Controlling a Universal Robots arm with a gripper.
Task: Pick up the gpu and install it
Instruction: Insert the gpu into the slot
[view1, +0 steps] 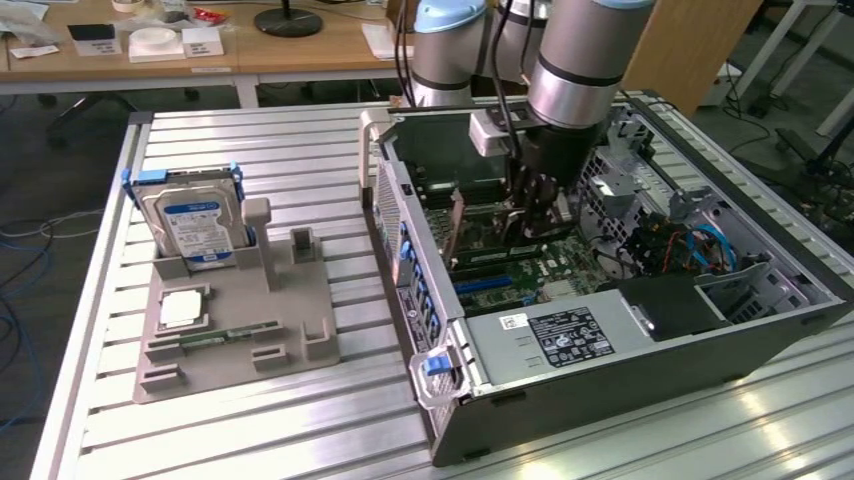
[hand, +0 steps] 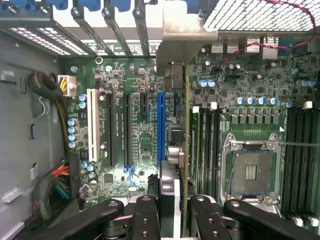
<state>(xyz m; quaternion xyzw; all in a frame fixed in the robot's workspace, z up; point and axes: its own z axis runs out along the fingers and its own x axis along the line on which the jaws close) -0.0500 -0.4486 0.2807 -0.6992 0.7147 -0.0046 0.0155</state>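
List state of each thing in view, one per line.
gpu: held on edge inside the case, over the motherboard beside the blue slot
gripper: shut on gpu, down inside the case
computer case: side open
hard drive: upright in the grey holder
CPU socket: empty

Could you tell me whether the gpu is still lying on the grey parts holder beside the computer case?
No, the gpu stands on edge over the motherboard inside the case, gripped by the gripper.
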